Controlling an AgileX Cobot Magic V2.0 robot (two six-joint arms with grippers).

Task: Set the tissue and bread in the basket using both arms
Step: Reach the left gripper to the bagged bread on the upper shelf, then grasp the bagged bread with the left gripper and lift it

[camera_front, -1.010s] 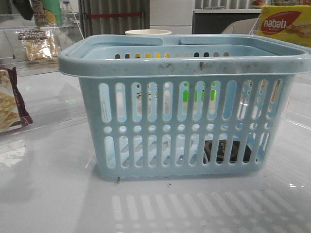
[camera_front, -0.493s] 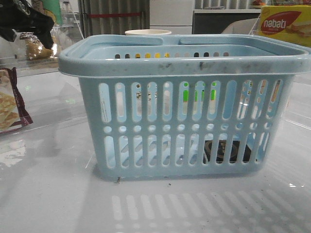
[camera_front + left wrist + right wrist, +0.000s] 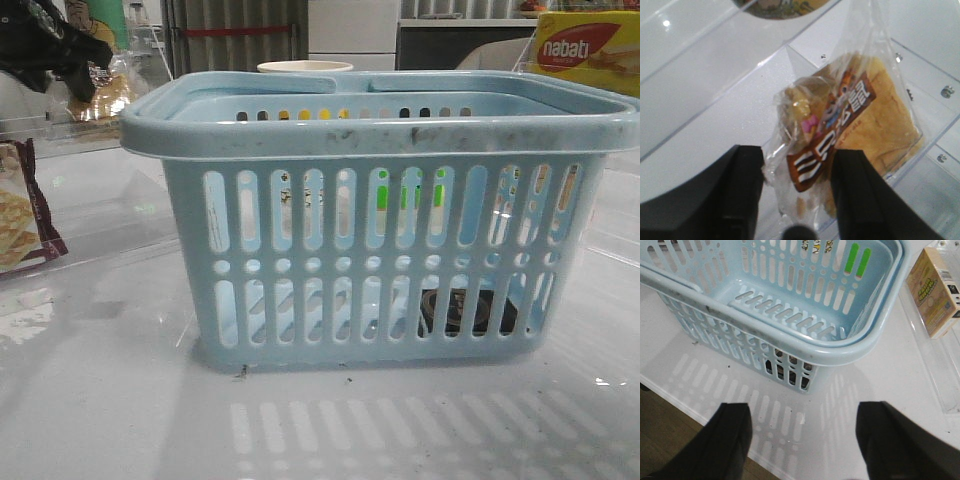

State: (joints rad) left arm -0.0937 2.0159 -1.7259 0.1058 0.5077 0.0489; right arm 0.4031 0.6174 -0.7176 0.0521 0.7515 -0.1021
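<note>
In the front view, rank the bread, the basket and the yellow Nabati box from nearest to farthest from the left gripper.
1. bread: at the left gripper, far left.
2. basket: centre of the table.
3. Nabati box: far right, behind the basket.

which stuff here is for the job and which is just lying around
For the job:
- bread, between the left pincer fingers
- tissue, already in the basket
- right pincer, open, empty

Lying about:
- maroon-edged snack packet
- yellow nabati box
- paper cup
</note>
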